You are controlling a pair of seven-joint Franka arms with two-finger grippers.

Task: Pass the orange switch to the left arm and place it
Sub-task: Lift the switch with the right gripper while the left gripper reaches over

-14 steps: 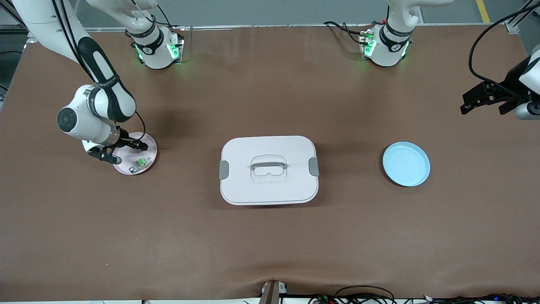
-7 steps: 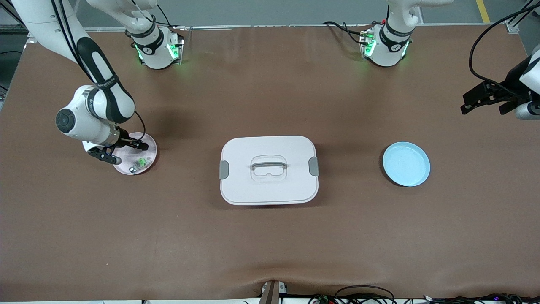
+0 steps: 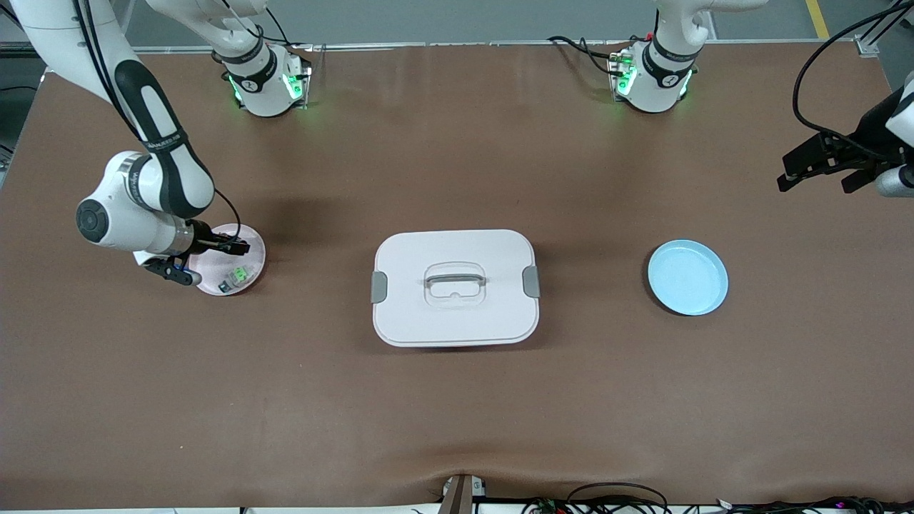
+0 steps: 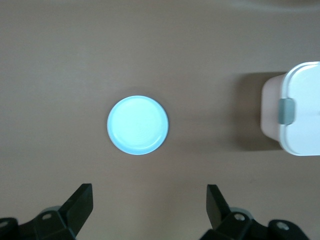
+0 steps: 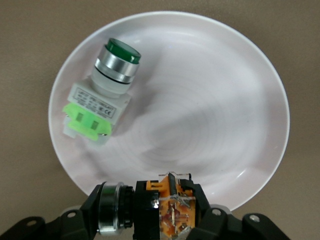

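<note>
- Right pincer (image 5: 167,217): clamped on the orange switch (image 5: 165,210), which hangs just above the pink plate (image 3: 251,246), at the middle left of the front view.
- Green-and-silver switch (image 5: 100,97): lying on its side in that plate, apart from the held part.
- Box (image 3: 455,287): lid on, grey clips at both ends, at the centre of the bench (image 3: 457,414).
- Blue plate (image 3: 687,277): at the middle right of the front view, well apart from the box.
- Left pincer (image 4: 150,212): fingers spread wide and gripping nothing, waiting in the air at the right edge of the front view, over the bench near the blue plate.
</note>
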